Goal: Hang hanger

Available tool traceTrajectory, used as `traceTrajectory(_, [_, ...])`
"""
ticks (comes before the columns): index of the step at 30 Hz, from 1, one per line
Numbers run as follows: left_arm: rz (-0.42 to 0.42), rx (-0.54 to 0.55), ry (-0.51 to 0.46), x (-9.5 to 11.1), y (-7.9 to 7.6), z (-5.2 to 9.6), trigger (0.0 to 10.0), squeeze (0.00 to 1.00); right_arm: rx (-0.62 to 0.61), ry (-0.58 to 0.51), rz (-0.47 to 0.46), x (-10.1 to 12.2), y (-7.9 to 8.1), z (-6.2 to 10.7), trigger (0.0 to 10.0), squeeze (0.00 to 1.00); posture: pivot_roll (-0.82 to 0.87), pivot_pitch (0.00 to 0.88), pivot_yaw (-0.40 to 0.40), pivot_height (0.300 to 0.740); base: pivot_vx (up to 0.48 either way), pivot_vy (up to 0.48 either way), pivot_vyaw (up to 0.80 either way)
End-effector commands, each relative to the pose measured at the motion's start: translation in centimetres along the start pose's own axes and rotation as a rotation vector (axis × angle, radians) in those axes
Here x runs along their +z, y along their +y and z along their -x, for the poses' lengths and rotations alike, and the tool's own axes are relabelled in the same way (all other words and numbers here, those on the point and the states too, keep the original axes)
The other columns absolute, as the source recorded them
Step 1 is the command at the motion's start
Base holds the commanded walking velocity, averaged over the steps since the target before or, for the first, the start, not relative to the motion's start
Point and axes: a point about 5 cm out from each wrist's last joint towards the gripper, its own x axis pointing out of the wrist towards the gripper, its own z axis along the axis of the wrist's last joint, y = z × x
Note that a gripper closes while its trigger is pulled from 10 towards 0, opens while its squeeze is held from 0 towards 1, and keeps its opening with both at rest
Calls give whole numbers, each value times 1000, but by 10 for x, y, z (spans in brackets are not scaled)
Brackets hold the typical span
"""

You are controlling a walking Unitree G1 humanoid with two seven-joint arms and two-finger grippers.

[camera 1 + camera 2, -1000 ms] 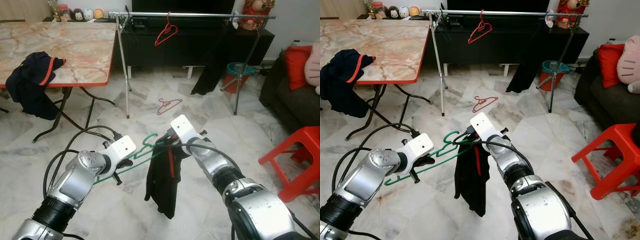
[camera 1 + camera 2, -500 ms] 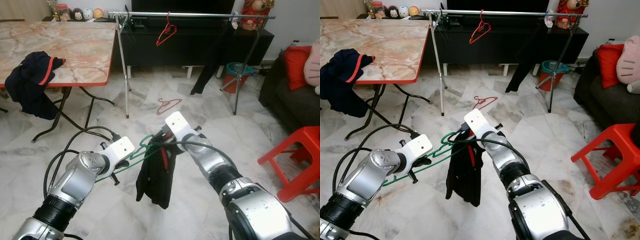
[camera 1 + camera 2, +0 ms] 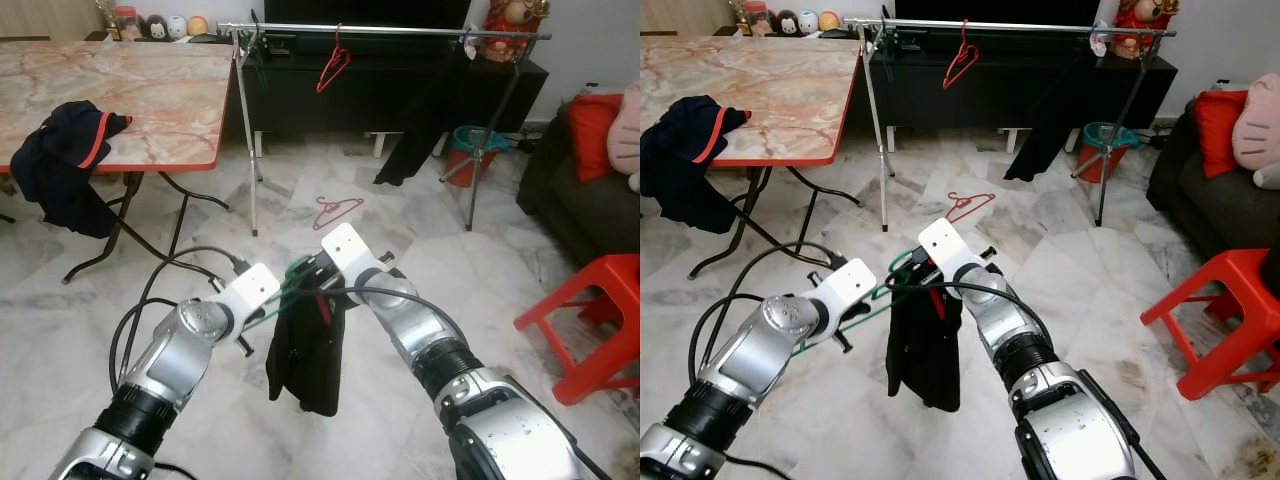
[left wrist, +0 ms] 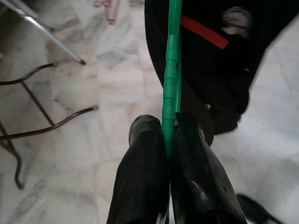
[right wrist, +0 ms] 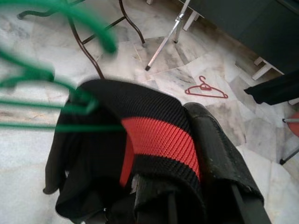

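Observation:
My left gripper [image 4: 161, 123] is shut on the bar of a green hanger [image 4: 170, 70], high over the floor in front of me. The hanger's hook [image 3: 292, 272] pokes out by the collar of a black garment with a red stripe [image 3: 305, 350]. My right gripper [image 3: 312, 282] is shut on that garment's collar [image 5: 159, 135], and the cloth hangs down from it. The two grippers are close together, the left one just left of the right. At the back stands a clothes rack rail [image 3: 400, 31] with a red hanger [image 3: 333, 62] on it.
Another red hanger [image 3: 338, 210] lies on the floor before the rack. A dark garment [image 3: 415, 130] hangs from the rail. A folding table [image 3: 150, 90] with dark clothing [image 3: 65, 150] stands at the left. A red stool [image 3: 600, 310] and a sofa [image 3: 590, 190] are at the right.
My left gripper has come up and right to the right gripper, bringing the green hanger into the garment's collar. The garment has shifted left. The dark garment on the rack has swung.

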Motion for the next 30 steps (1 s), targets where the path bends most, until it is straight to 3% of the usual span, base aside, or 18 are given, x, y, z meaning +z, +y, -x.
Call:
traceTrajectory(1, [35,33,-17,6,5,0,10000,0,0,-20,9,6,1,1,10000,0,-91,0,-88,740,0,0,0])
traceTrajectory(5, [71,-15,-50,11,-3,-1,10000,0,20,-40,28,9,4,2,10000,0,-92,0,-89,740,0,0,0])
traceTrajectory(8, [101,-109,-89,16,-15,0,10000,0,51,-73,46,13,8,3,10000,0,-94,0,-90,740,0,0,0])
traceTrajectory(14, [119,-194,-147,20,-23,2,10000,0,93,-75,74,11,9,4,10000,0,-94,0,-90,740,0,0,0])
traceTrajectory(17, [138,-202,-160,21,-24,2,10000,0,114,-80,124,9,8,6,10000,0,-98,0,-87,740,0,0,0])
traceTrajectory(30, [172,-186,-194,23,-23,-2,10000,0,99,-79,118,4,-11,14,10000,0,-109,0,-80,740,0,0,0])
